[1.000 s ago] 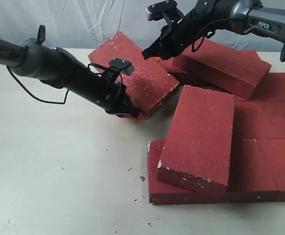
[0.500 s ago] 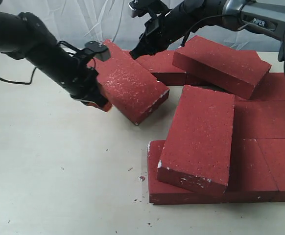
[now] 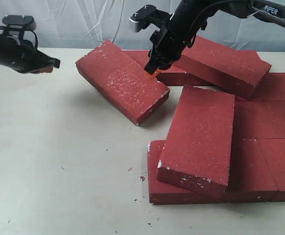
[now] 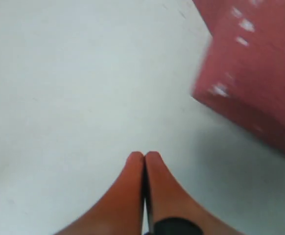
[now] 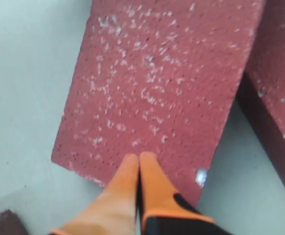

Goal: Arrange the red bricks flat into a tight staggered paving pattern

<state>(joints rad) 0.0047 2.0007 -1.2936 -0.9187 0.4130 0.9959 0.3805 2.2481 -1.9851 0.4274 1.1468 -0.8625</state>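
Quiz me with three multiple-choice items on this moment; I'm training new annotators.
1. The left gripper is: A over bare table, clear of the red bricks; B resting on a stacked brick; C wedged between two bricks.
2. On the right gripper, the tip colour is: A blue; B orange; C green.
3. The right gripper's jaws are: A wide open; B clamped round a brick; C shut, holding nothing.
Answers: A, its wrist view shows only table beneath the tips; B, both views show orange; C, the tips meet with nothing between them.
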